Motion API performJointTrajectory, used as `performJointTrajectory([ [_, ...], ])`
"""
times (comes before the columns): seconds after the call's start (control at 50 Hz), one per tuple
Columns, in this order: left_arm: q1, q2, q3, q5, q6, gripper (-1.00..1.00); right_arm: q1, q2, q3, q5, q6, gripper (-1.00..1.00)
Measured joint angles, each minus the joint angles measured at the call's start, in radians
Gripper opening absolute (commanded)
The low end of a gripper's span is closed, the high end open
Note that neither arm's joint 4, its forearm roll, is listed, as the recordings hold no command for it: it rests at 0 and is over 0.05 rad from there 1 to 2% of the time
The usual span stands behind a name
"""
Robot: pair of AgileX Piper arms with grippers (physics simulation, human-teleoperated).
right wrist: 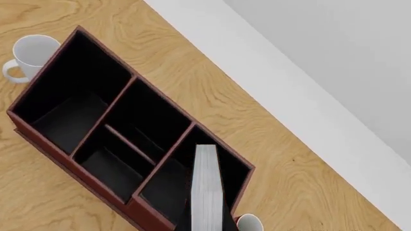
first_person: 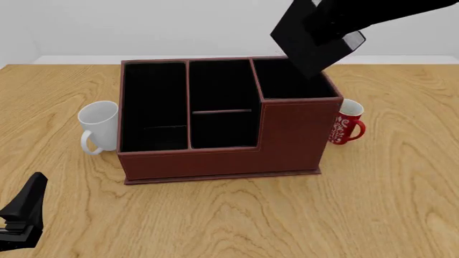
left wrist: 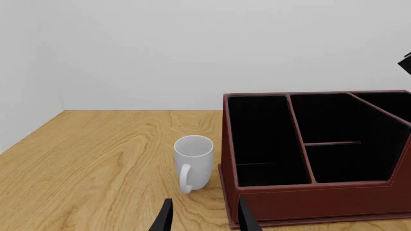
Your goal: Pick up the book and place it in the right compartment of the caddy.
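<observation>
The black book (first_person: 305,40) hangs tilted above the back right of the reddish-brown caddy (first_person: 229,156), its lower corner dipping at the top of the right compartment (first_person: 276,80). My right gripper (first_person: 334,26) is shut on the book from above. In the right wrist view the book's white page edges (right wrist: 207,187) stand over the right compartment (right wrist: 168,190). My left gripper (left wrist: 204,220) is open and empty, low near the table's front left, facing the caddy (left wrist: 308,192); it also shows in the front view (first_person: 25,212).
A white mug (first_person: 99,126) stands against the caddy's left side, also in the left wrist view (left wrist: 194,161). A red patterned mug (first_person: 347,123) stands against its right side. Bare wooden table (first_person: 287,215) lies in front of the caddy.
</observation>
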Motion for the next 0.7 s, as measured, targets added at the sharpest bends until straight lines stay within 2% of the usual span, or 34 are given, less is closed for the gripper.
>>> performJointTrajectory([
  [0.7, 0.000, 0.000, 0.000, 0.000, 0.000, 1.00, -0.037, 0.087, 0.068, -0.130, 0.033, -1.00],
])
